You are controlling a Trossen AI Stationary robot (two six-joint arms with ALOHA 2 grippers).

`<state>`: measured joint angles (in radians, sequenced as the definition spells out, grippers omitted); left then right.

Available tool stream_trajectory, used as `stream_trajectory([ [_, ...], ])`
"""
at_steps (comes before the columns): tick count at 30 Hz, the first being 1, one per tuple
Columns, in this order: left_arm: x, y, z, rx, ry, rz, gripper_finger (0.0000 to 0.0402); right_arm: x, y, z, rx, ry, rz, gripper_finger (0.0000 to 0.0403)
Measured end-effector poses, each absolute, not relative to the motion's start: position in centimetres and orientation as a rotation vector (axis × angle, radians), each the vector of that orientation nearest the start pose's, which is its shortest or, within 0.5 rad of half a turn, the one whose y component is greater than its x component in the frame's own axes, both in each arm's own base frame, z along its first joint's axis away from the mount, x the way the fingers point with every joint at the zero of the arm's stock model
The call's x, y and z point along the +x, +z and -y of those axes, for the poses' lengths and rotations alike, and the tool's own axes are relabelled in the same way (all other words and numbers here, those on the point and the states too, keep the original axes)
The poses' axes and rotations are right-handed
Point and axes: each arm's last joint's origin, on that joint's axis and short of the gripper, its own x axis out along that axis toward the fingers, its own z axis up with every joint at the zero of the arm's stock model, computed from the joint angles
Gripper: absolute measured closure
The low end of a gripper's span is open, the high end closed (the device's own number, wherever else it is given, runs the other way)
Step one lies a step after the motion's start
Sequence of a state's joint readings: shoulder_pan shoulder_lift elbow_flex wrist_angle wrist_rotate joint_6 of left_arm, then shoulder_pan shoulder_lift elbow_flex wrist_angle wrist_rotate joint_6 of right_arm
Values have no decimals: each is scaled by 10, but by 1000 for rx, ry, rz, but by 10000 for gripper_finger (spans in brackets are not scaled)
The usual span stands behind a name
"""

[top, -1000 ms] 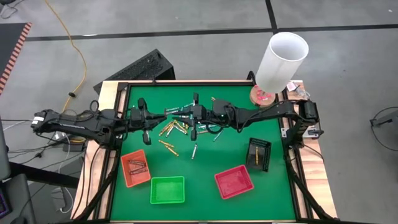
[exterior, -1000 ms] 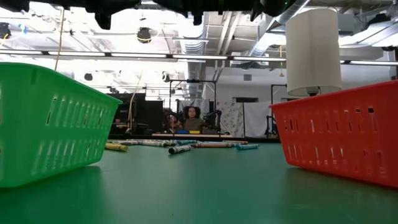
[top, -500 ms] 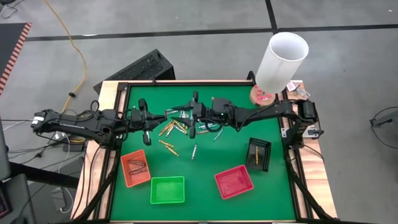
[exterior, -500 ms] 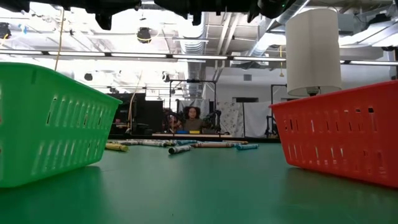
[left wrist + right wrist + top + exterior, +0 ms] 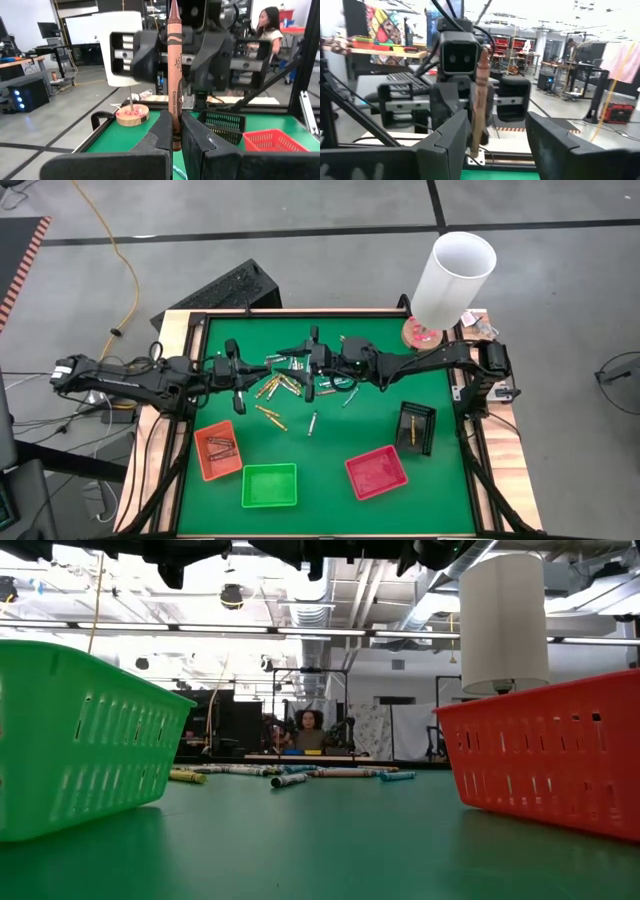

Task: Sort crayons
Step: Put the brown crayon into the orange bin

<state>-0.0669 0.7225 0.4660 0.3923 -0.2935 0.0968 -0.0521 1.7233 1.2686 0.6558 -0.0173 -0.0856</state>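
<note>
Only the wrist views reveal it: the left gripper (image 5: 172,131) clamps an upright reddish-brown wax crayon (image 5: 173,75); the right gripper (image 5: 495,131) stands spread beside it.

— What colour is the table (image 5: 330,445)?
— Green mat, pale wooden rim, black frame.
— The trays?
— One orange (image 5: 218,450), one green (image 5: 270,485), one red (image 5: 376,472), one black (image 5: 416,427).
— And the crayon (image 5: 173,75) upright in the wrist views?
— Reddish-brown, with black lettering and wavy black bands on its wrapper.
— The loose crayons (image 5: 283,385)?
— Mostly yellow-gold, some silvery grey, a little light blue.
— The arms?
— Dark, nearly black.
— That tube (image 5: 453,278)?
— White, on a round wooden base with pink bits.
</note>
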Motion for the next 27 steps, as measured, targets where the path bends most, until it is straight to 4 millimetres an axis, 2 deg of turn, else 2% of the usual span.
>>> stream_trajectory([
  [17,183,278,4,85,231,76,401,401,330,18,-85,-29,195,210],
  [27,182,278,4,84,231,82,401,401,327,18,-84,-28,166,252],
])
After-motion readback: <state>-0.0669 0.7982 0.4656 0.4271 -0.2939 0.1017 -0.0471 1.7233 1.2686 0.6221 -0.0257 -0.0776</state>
